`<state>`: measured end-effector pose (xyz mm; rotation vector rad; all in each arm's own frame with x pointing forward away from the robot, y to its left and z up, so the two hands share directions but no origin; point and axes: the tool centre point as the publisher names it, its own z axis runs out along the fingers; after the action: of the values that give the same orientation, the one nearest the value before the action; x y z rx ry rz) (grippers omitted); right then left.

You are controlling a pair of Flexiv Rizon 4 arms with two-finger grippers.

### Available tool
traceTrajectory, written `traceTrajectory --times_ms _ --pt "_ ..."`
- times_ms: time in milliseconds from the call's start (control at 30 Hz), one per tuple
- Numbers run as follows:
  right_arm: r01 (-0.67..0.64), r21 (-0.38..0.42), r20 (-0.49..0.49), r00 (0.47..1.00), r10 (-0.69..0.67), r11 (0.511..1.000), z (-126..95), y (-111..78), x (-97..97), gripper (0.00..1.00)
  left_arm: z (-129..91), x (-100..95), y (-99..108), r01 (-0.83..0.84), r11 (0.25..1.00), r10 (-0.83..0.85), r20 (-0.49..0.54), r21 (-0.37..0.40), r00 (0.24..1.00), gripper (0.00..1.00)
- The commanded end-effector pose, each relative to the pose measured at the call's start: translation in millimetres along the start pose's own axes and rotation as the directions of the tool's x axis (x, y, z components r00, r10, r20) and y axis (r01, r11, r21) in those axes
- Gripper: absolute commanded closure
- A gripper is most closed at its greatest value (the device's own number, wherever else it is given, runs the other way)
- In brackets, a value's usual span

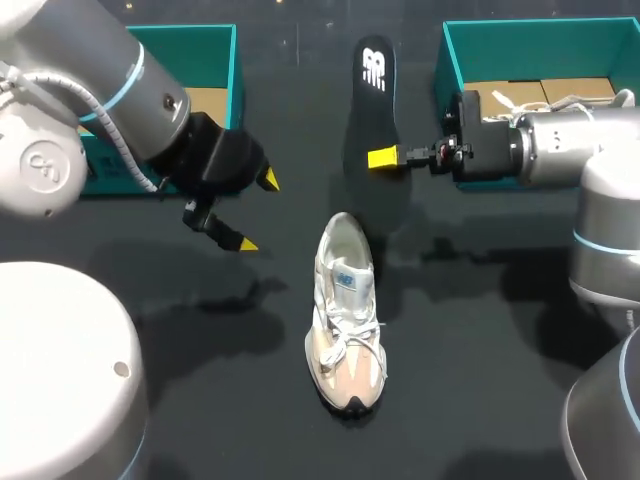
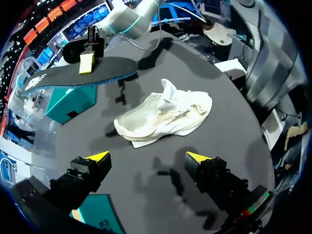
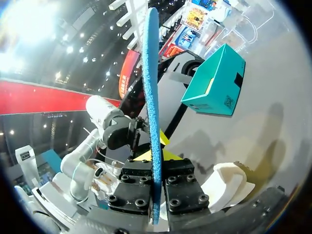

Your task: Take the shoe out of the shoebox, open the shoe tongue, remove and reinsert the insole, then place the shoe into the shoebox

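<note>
Your right hand [image 1: 388, 158] is clamped on the black foam insole [image 1: 372, 90], held above the black table [image 1: 500, 330], its length running away from the robot. The cream lace-up sneaker [image 1: 345, 320] stands mid-table, toe toward the robot. Your left hand [image 1: 254, 211] hangs spread beside it.

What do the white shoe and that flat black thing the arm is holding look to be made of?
The shoe is probably soft textile or mesh with suede-like beige panels. It looks matte, and its upper slumps and creases. The insole is likely foam, with a matte black top and a blue edge. It is thin and slightly bowed.
</note>
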<state>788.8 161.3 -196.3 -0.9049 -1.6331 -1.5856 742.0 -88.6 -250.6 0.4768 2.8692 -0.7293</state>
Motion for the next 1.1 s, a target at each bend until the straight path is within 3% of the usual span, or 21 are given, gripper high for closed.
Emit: traceTrajectory --times_ms 33,433,733,1100 --pt "0.045 0.007 -0.029 0.999 -0.045 0.999 11 2.4 -15.7 1.00 30 -9.7 3 0.033 0.999 -0.034 -0.041 -0.010 0.999 0.00" --pt "0.065 0.014 0.003 0.998 -0.065 0.998 11 1.5 -19.6 1.00 30 -9.7 3 0.033 0.999 -0.034 -0.041 -0.010 0.999 0.00" --pt "0.123 -0.002 0.003 0.992 -0.123 0.992 18 -3.1 -42.7 1.00 70 -10.5 12 0.125 0.992 -0.124 -0.042 0.016 0.991 0.00" --pt "0.175 0.031 -0.006 0.985 -0.175 0.984 24 -5.4 -50.2 1.00 81 -13.1 13 0.170 0.985 -0.171 -0.034 -0.022 0.985 0.00"
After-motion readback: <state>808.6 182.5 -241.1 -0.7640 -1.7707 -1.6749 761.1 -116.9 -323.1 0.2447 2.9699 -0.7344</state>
